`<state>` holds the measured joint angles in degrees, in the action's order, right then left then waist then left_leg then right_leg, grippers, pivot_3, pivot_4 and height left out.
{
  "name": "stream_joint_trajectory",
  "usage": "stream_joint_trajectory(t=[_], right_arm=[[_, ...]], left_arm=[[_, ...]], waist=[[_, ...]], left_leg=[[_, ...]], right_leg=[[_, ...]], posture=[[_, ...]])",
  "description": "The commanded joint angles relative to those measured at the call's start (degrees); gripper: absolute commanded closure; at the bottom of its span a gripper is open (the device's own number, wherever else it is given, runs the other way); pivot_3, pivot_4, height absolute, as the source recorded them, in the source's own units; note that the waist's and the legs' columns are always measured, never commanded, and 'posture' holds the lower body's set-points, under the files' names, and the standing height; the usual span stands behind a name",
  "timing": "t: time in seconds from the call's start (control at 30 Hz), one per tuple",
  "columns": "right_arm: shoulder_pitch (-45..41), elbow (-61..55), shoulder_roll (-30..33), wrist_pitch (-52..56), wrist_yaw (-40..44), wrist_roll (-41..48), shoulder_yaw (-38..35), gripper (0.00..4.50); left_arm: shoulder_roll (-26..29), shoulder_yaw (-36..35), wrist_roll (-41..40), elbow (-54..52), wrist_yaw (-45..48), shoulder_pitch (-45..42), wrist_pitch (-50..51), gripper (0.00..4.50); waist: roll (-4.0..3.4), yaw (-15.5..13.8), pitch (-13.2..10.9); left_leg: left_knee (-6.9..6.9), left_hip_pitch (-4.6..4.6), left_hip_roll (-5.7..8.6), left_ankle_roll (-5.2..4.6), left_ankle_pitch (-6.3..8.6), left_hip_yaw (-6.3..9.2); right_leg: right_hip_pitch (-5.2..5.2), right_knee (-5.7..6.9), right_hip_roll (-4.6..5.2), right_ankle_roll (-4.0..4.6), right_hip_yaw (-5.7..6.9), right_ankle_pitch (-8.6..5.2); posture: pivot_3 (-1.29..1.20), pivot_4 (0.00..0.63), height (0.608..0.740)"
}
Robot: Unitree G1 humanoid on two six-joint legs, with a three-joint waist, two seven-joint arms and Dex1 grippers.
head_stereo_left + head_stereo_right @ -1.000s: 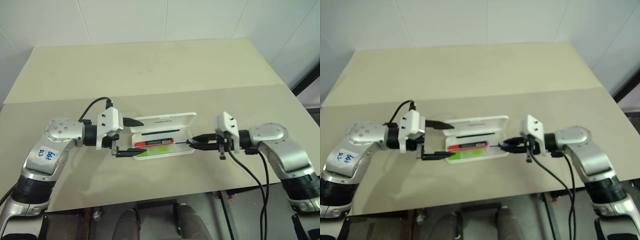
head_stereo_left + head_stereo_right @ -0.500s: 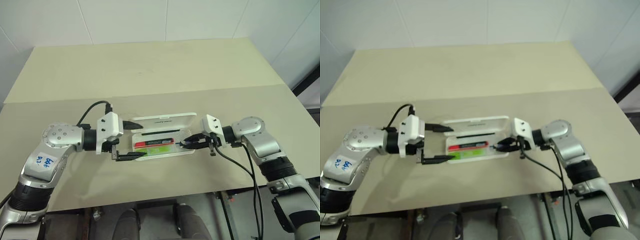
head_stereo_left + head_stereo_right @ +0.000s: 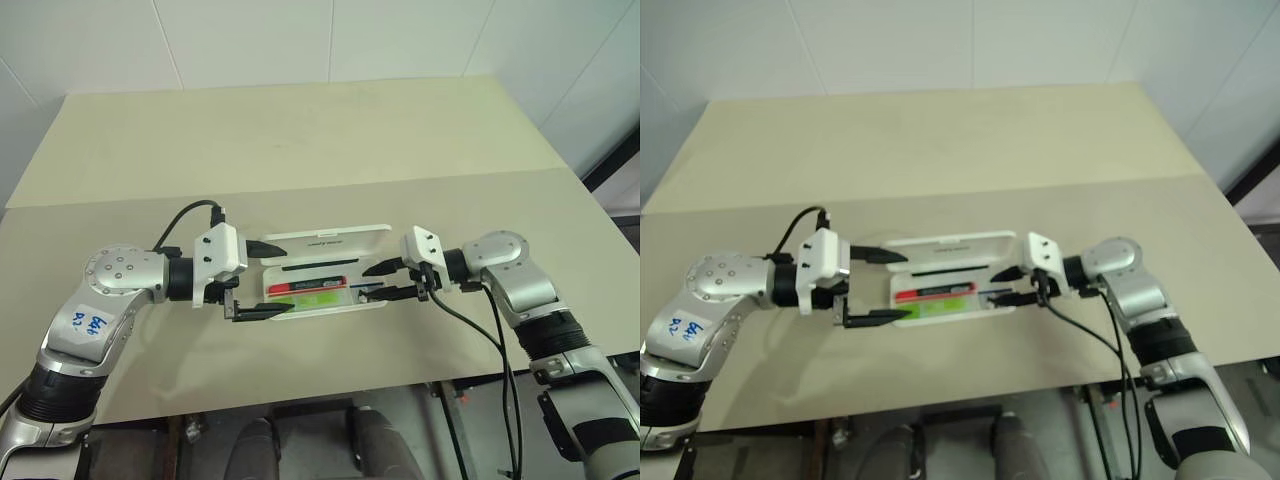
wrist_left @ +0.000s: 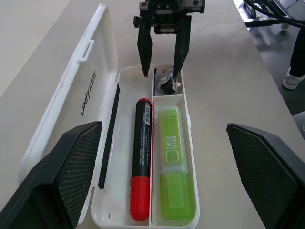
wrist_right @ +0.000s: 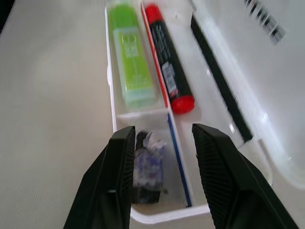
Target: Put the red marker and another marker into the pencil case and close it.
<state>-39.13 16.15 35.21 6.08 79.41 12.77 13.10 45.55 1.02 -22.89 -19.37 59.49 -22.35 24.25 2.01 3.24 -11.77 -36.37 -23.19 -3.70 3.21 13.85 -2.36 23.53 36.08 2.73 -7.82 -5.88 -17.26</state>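
Both markers are already lying in the pencil case (image 4: 107,90), so what's left, as I read it, is the closing. The red marker (image 4: 141,157) sits in the long middle slot and the green marker (image 4: 175,164) in the slot beside it, both just ahead of the left gripper (image 3: 262,278), whose fingers (image 4: 57,174) are spread as wide as I've seen them, straddling that end of the case and holding nothing. At the far end, the right gripper (image 3: 387,280) has its fingers (image 5: 116,181) partly apart over the small end compartment, tips on either side of a little crumpled grey-black object (image 4: 167,85) lying there; they don't appear to grip it. The lid stands open, tilted up at its hinge, on the side of the case away from the robot. The next move, I'd guess, needs one set of fingers to get under the lid's free edge and swing it over the tray while the other steadies the base, then a press down until the catch takes.
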Motion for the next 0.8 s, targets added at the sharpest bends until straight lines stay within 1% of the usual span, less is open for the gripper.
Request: stream_joint_trajectory(t=[0.03, 0.13, 0.17, 0.2, 0.3, 0.37, 0.47, 0.57, 0.8], right_arm=[[1.1, -5.1, 1.9, 2.8, 0.9, 2.6, -2.4, 2.45], [3.5, -10.3, 4.3, 6.7, 1.1, 5.2, -4.3, 2.45], [4.3, -12.0, 5.2, 7.1, 1.1, 5.8, -4.9, 2.08], [5.2, -13.6, 6.1, 7.9, 0.9, 6.5, -5.7, 1.88], [8.2, -18.6, 9.0, 10.7, 0.2, 9.0, -8.4, 0.85], [10.7, -22.9, 10.8, 12.6, -1.1, 11.4, -11.9, 0.03], [13.1, -27.6, 11.9, 14.5, -3.8, 14.2, -16.2, 0.03], [14.7, -31.3, 11.6, 15.9, -6.0, 16.5, -18.5, 0.03], [17.1, -34.5, 10.2, 17.0, -11.5, 18.8, -20.2, 0.03]], left_arm=[[0.1, -0.9, -0.3, -0.1, 0.2, -1.2, -1.0, 0.0], [0.4, -1.4, -0.6, 0.0, 0.4, -1.0, -1.1, 0.0], [0.5, -1.7, -0.7, 0.0, 0.6, -0.8, -1.1, 0.0], [0.7, -2.1, -0.9, -0.1, 0.7, -0.5, -1.2, 0.0], [1.0, -3.4, -1.9, -0.5, 1.4, 0.5, -1.1, 0.0], [1.4, -4.6, -2.7, -0.8, 1.9, 1.5, -1.2, 0.0], [1.7, -5.8, -3.5, -1.1, 2.3, 2.5, -1.1, 0.0], [2.0, -6.9, -4.4, -1.4, 2.6, 3.1, -0.7, 0.0], [2.9, -8.7, -6.1, -1.8, 2.8, 4.2, -0.1, 0.0]], waist=[[0.0, 0.0, 0.0], [0.0, -0.1, 0.0], [0.0, -0.1, 0.0], [0.0, -0.1, 0.0], [0.0, -0.2, 0.0], [0.0, -0.2, 0.0], [0.0, 0.0, 0.0], [0.0, 0.0, 0.0], [0.01, -0.1, 0.0]], left_leg=[[0.0, 0.0, 0.0, 0.0, 0.0, 0.0], [0.0, 0.0, -0.01, 0.0, 0.0, 0.01], [0.0, 0.0, 0.0, 0.0, 0.0, 0.0], [0.0, -0.01, -0.01, 0.0, 0.0, 0.0], [0.01, 0.0, -0.01, 0.01, 0.01, 0.01], [0.01, 0.0, -0.01, 0.01, 0.01, 0.01], [0.03, 0.01, -0.01, 0.01, 0.01, 0.0], [0.02, 0.03, -0.03, 0.01, 0.01, 0.01], [0.0, 0.02, -0.03, 0.01, 0.01, -0.02]], right_leg=[[0.0, 0.0, 0.0, 0.0, 0.0, 0.0], [0.0, 0.0, 0.0, 0.01, 0.0, 0.0], [0.0, -0.01, 0.0, 0.01, 0.0, 0.0], [0.0, -0.02, 0.0, 0.01, 0.0, -0.01], [-0.01, -0.03, 0.0, 0.02, 0.0, -0.01], [-0.01, -0.03, 0.0, 0.02, 0.0, -0.01], [0.0, -0.04, 0.0, 0.03, -0.01, -0.02], [0.0, -0.02, -0.03, 0.06, -0.01, -0.01], [-0.01, -0.08, -0.01, 0.07, -0.03, 0.02]], posture=[[0.0, 0.15, 0.74], [0.0, 0.15, 0.74], [0.0, 0.15, 0.74], [0.0, 0.15, 0.74], [0.0, 0.15, 0.74], [0.0, 0.15, 0.74], [0.0, 0.15, 0.74], [0.0, 0.15, 0.74], [0.0, 0.15, 0.74]])
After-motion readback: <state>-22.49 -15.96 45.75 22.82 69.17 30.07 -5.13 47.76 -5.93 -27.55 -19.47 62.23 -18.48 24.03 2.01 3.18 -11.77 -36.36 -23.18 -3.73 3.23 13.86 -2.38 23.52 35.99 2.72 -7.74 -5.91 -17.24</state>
